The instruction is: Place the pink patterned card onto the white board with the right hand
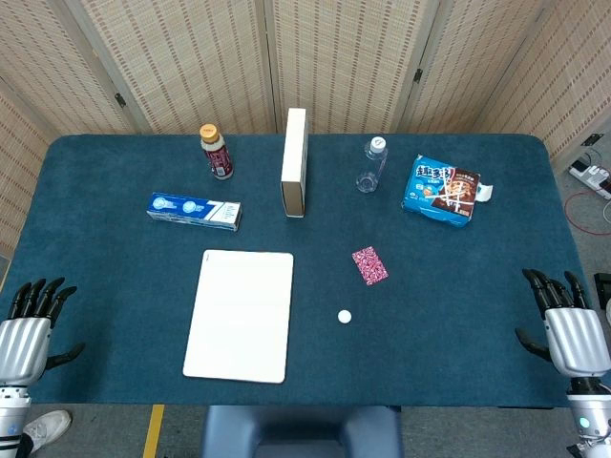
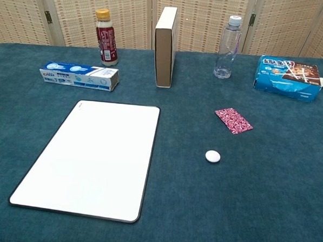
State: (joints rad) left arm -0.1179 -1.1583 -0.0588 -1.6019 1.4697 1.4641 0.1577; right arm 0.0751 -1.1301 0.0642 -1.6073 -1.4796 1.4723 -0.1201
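Observation:
The pink patterned card (image 1: 369, 265) (image 2: 233, 120) lies flat on the blue table, right of centre. The white board (image 1: 240, 315) (image 2: 94, 157) lies flat to its left, near the front edge, with nothing on it. My right hand (image 1: 567, 322) hovers over the table's right front edge, far from the card, fingers apart and holding nothing. My left hand (image 1: 31, 320) hovers over the left front edge, also with fingers apart and nothing in it. Neither hand shows in the chest view.
A small white pebble-like object (image 1: 345, 316) (image 2: 213, 155) lies just in front of the card. Along the back stand a toothpaste box (image 1: 194, 211), a drink bottle (image 1: 217, 152), an upright white box (image 1: 294, 161), a clear water bottle (image 1: 371, 165) and a blue snack pack (image 1: 444, 190).

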